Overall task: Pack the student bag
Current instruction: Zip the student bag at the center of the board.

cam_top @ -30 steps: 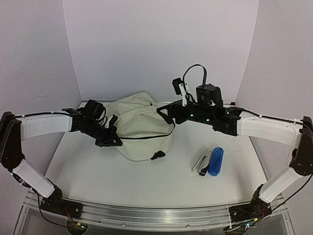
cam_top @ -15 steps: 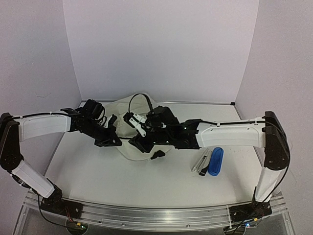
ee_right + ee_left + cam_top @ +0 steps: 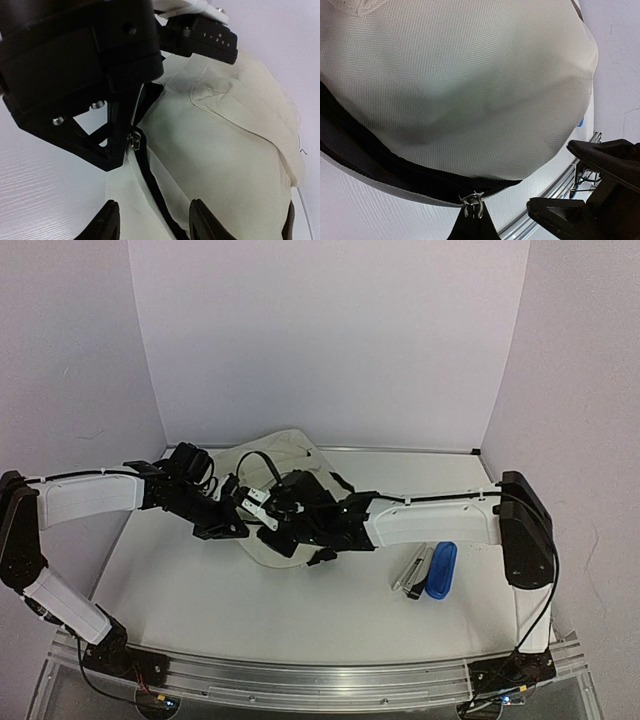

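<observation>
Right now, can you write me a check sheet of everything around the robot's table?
Surface: white table, smooth.
Job's things: cream student bag lying on it, zip partly open.
To pack: blue case and grey pens side by side, to the right of the bag.
Tools: left tool shut on the zip pull; right tool open over the zip line.
Cables: black cable looping above the right wrist.
Surroundings: pale walls, metal rail at the near edge.
</observation>
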Tool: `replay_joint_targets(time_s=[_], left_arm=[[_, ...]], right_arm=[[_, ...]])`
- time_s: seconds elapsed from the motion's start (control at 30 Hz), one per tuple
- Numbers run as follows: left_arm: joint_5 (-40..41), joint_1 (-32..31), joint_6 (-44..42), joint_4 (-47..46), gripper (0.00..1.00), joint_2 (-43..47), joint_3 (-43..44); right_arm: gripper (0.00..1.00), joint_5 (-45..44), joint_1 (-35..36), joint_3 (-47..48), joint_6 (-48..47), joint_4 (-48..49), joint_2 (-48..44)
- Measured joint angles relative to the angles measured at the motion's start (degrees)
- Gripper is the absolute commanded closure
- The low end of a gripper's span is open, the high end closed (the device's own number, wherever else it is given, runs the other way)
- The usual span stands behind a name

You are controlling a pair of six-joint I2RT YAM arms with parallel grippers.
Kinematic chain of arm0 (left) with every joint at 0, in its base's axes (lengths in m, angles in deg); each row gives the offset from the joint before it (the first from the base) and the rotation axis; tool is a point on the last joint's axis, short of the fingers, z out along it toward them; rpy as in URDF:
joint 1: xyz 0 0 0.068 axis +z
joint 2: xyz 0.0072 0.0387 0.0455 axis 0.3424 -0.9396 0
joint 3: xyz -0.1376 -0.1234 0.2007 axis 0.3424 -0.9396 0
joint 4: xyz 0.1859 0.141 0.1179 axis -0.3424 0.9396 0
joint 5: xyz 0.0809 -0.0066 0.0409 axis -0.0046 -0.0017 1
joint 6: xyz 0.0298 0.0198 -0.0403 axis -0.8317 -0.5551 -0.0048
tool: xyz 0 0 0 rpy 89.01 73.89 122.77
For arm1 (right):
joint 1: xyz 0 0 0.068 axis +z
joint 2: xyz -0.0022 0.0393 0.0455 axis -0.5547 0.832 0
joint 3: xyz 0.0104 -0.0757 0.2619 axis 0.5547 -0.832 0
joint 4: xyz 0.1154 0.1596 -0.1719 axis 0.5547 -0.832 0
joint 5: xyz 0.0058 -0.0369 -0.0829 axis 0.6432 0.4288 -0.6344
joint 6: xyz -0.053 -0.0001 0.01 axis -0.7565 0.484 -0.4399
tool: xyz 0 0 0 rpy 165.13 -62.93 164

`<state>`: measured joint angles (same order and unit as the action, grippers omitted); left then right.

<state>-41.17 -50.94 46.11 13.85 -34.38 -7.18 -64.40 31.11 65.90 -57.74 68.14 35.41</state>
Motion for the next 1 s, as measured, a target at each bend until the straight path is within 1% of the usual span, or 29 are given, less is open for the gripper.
replay_joint_targets(time_s=[0.03,0.1,0.2,0.23,0.27,0.3,0.47,0.6,0.73,1.0], left_arm=[[0.0,0.0,0.0,0.0,1.0,0.0,0.0],[0.0,0.0,0.0,0.0,1.0,0.0,0.0],[0.2,0.0,0.0,0.3,1.0,0.0,0.0],[0.2,0.0,0.0,0.6,1.0,0.0,0.0],[0.3,0.0,0.0,0.8,1.0,0.0,0.0],[0.5,0.0,0.0,0.9,1.0,0.0,0.0],[1.0,0.2,0.0,1.8,1.0,0.3,0.0],[1.5,0.8,-0.1,3.5,1.0,0.3,0.0],[0.1,2.1,-0.6,4.4,1.0,0.4,0.1],[-2.1,5.7,-2.6,6.4,1.0,0.2,1.1]], right_arm=[[0.59,-0.2,0.0,0.2,-0.3,-0.1,0.4],[0.7,-0.6,0.1,0.5,-1.0,-0.1,1.2],[0.91,-1.9,0.3,0.8,-1.8,-0.1,2.1],[0.96,-2.3,0.4,0.8,-1.9,-0.1,2.3],[0.99,-2.8,0.4,0.8,-2.2,0.0,2.4],[1.0,-2.9,0.4,0.8,-2.2,0.2,2.4],[1.0,-3.2,0.5,-1.9,-2.1,4.1,1.8],[1.0,-2.9,0.8,-5.2,-2.0,6.4,-0.3],[1.0,-2.7,1.2,-8.3,-1.4,8.6,-2.8],[1.0,-2.8,1.3,-13.7,1.8,8.8,-8.3]])
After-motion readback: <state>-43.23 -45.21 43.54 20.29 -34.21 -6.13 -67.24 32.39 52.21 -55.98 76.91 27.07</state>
